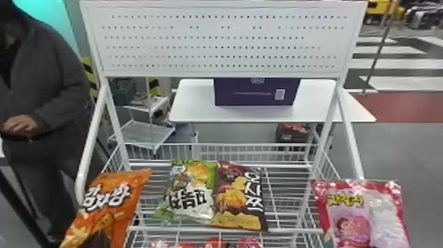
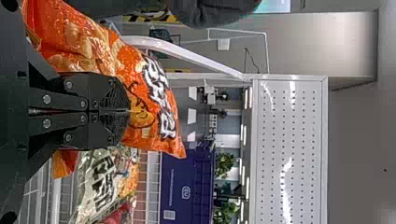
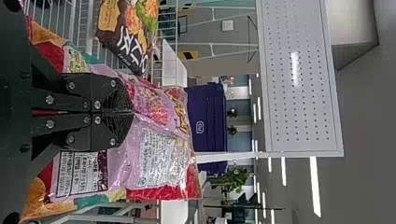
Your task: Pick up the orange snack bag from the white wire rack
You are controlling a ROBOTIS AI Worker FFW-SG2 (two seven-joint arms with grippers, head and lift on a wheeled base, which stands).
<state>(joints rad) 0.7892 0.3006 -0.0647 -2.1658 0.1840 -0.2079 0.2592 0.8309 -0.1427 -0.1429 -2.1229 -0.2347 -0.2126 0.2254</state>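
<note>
1. Two grippers each have one bag clamped between closed fingers.
2. Left gripper (image 1: 95,240): gripping the orange bag (image 1: 110,188). The fingers press together on the bag's printed front.
3. Orange bag: located in the left gripper, extending above and beyond its fingertips. In the head view, the bag is tilted, its upper end leaning toward the right gripper's side, and it overlaps the left side of the rack (image 1: 224,229).
4. Right gripper (image 3: 133,112): closed on the pink bag (image 3: 161,135). The pink bag extends to both sides of the fingers and beyond the fingertips.
5. Green bag (image 1: 188,191): lying on the rack between the two grippers, nearer the left one.
6. Brown bag (image 1: 239,198): lying against the green bag, on the side toward the right gripper.
7. Red packs (image 1: 214,243): on a lower level of the rack, between the grippers.
8. Perforated panel (image 1: 224,43): above and beyond both grippers.
9. Purple box (image 1: 255,92): on the white surface (image 1: 194,108), beyond both grippers and behind the rack.
</note>
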